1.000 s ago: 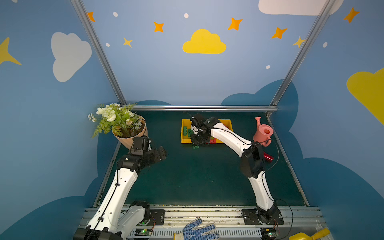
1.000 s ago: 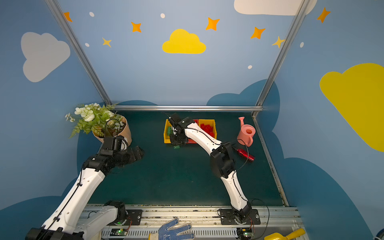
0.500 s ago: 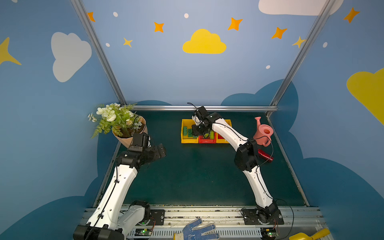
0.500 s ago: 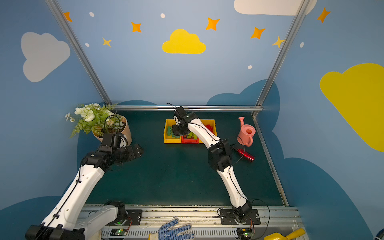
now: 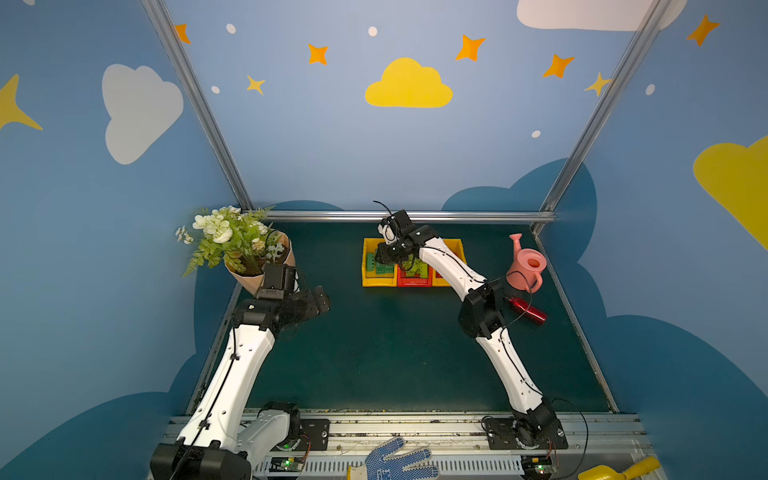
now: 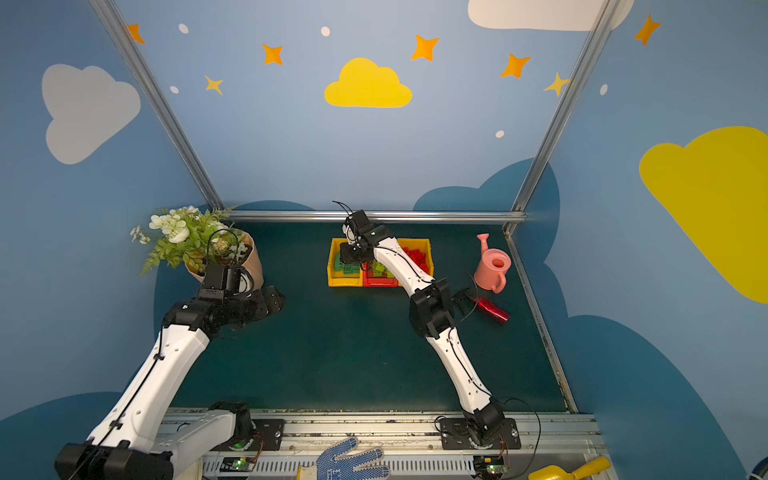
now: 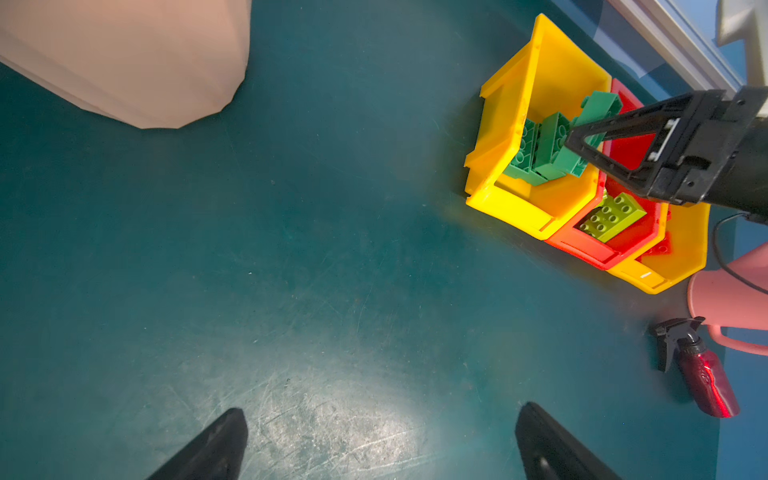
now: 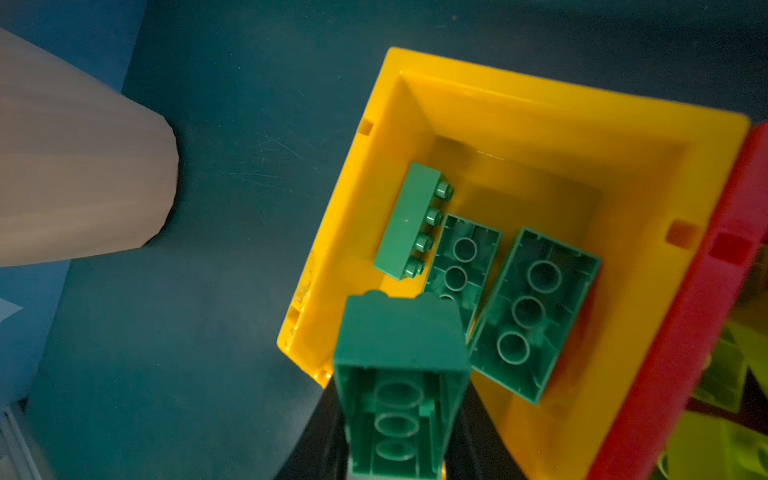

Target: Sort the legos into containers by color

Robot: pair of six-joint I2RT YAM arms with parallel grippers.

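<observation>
Three joined containers stand at the back: a yellow bin (image 5: 365, 268), a red bin (image 5: 413, 283) and a second yellow bin (image 5: 457, 246). Dark green legos (image 8: 532, 311) lie in the left yellow bin (image 8: 540, 124). Lime green legos (image 7: 613, 216) fill the red bin and red legos (image 6: 415, 255) the right yellow one. My right gripper (image 8: 399, 415) hangs over the left yellow bin's near corner, shut on a dark green lego (image 8: 399, 353) that stands on end between its fingers. My left gripper (image 7: 380, 419) is open and empty, low over bare mat beside the flowerpot.
A tan flowerpot (image 5: 257, 282) with flowers stands at the back left, close behind my left wrist. A pink watering can (image 5: 525, 266) and a red spray bottle (image 5: 528, 309) sit right of the bins. A blue glove (image 5: 395, 461) and a yellow scoop (image 5: 615, 471) lie on the front rail.
My right gripper has carried the dark green lego from the bins' front edge back and up, over the left yellow bin. My left arm has barely shifted.
</observation>
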